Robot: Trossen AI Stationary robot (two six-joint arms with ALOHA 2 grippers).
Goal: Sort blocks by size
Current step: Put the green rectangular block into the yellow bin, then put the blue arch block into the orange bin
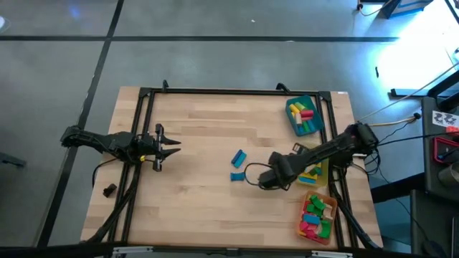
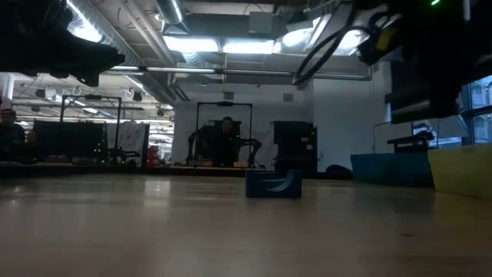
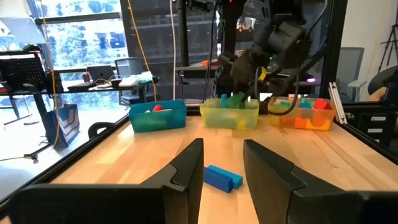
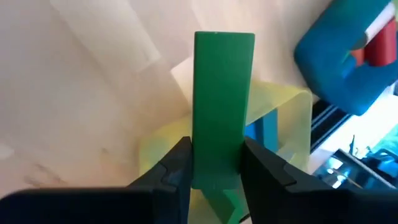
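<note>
My right gripper (image 4: pixel 216 152) is shut on a green bar block (image 4: pixel 224 93). It hangs over the table beside the yellow tray (image 4: pixel 283 118), and in the high view it (image 1: pixel 280 174) points steeply down. Three blue blocks (image 1: pixel 239 158) (image 1: pixel 237 176) lie flat on the table near its middle; two of them (image 3: pixel 222 177) show ahead of my left gripper (image 3: pixel 224 155). That gripper (image 1: pixel 171 149) waits open and level at the table's left side, with nothing between its fingers. More coloured blocks lie in the three trays. My right gripper pinches the green bar's two long sides near one end (image 4: pixel 217 165) between its two fingers (image 4: pixel 174 168). The fingers come from above, slanting down, and the bar runs on past the fingertips along their line. It is lifted clear, over the yellow tray's edge.
Along the table's right side stand a teal tray (image 1: pixel 303 115), the yellow tray (image 1: pixel 313 172) and an orange tray (image 1: pixel 318 215), each holding blocks. A small dark lump (image 1: pixel 109 190) lies near the left edge. A black frame rails the table's sides. The middle-left wood lies bare.
</note>
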